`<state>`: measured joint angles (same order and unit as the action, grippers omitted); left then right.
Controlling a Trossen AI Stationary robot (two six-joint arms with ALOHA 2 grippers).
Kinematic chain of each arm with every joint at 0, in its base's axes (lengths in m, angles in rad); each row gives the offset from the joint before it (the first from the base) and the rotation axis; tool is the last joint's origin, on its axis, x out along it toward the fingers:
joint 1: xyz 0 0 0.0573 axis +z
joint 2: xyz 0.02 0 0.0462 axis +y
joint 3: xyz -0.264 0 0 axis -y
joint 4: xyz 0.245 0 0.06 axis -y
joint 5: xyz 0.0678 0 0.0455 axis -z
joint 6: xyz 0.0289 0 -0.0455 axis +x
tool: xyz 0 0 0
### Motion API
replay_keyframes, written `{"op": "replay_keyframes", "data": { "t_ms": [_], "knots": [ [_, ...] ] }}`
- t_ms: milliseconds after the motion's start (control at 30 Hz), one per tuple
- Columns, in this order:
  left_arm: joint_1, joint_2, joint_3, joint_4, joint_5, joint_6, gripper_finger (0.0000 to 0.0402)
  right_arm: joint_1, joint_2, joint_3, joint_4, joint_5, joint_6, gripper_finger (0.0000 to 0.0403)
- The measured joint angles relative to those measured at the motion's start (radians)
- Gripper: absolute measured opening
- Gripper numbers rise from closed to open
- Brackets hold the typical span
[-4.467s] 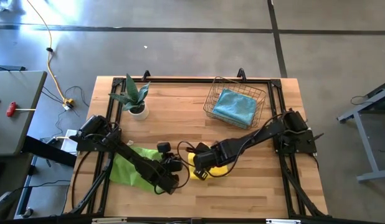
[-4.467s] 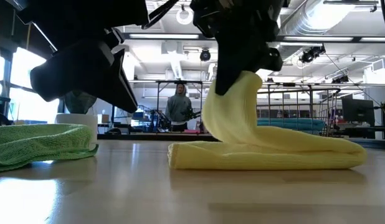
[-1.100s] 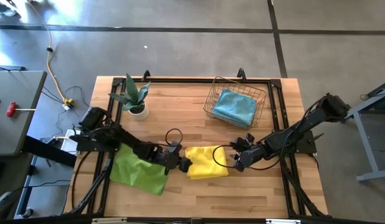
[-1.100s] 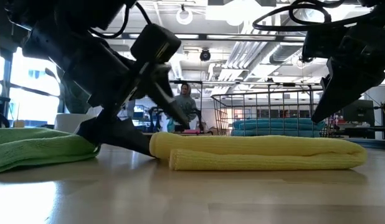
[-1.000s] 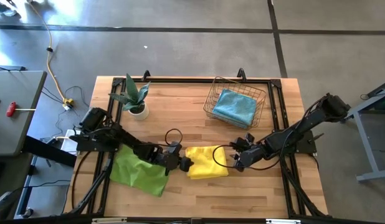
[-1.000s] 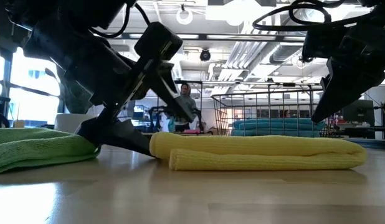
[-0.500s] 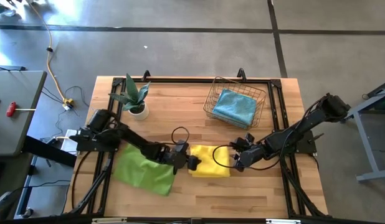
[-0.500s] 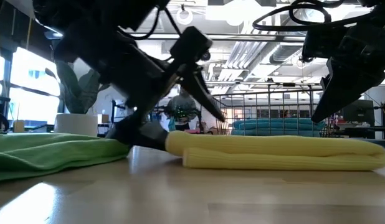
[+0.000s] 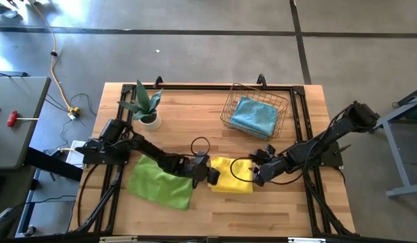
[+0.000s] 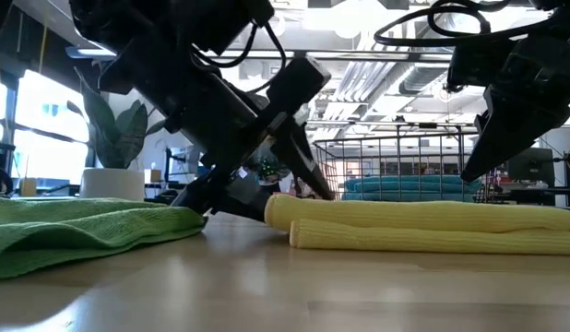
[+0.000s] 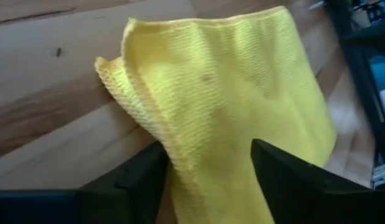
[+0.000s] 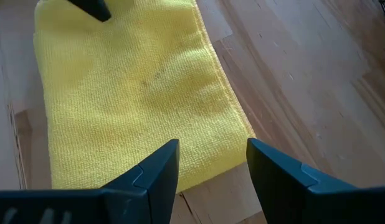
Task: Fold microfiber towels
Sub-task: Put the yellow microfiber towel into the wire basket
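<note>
The wooden bench [image 9: 195, 216] carries all items inside a black frame. The left arm reaches from the left edge across the near half of the bench; the right arm reaches in from the right edge. A lime green towel [image 9: 161, 182] lies spread flat on the near left of the bench, partly under the left arm. A wire mesh basket [image 9: 229, 111] stands at the far right and holds a teal blue towel [image 9: 254, 116]. A folded yellow towel [image 9: 232, 175] lies flat near the bench centre, between the two grippers and just right of the green towel. A potted plant [image 9: 146, 108] stands at the far left. The left gripper [image 9: 210, 173] sits low at the left edge of the yellow towel; its jaws stand open, one on each side of that edge, and grip nothing. The right gripper [image 9: 257, 172] is raised just off the right edge of the yellow towel; its jaws stand apart and hold nothing.
</note>
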<state>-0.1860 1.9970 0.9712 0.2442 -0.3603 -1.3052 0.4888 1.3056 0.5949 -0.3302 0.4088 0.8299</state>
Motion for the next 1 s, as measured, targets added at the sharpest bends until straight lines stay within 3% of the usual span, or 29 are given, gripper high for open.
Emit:
{"op": "replay_keyframes", "data": {
  "t_ms": [433,567,800,1000],
  "knots": [
    [0.032,0.025,0.005,0.000,0.076,0.094,0.0016,0.000,0.000,0.000,0.002,0.000,0.000,0.0181],
    [0.037,0.032,0.045,0.010,0.123,0.189,0.0009,0.000,0.000,0.000,0.002,0.000,0.000,0.0181],
    [0.064,0.036,0.178,0.027,0.322,0.390,0.0003,0.000,0.000,0.000,0.003,0.000,0.000,0.0181],
    [0.100,0.037,0.287,-0.188,0.436,0.486,0.0002,0.000,0.000,0.000,0.003,0.000,0.000,0.0181]
  ]
}}
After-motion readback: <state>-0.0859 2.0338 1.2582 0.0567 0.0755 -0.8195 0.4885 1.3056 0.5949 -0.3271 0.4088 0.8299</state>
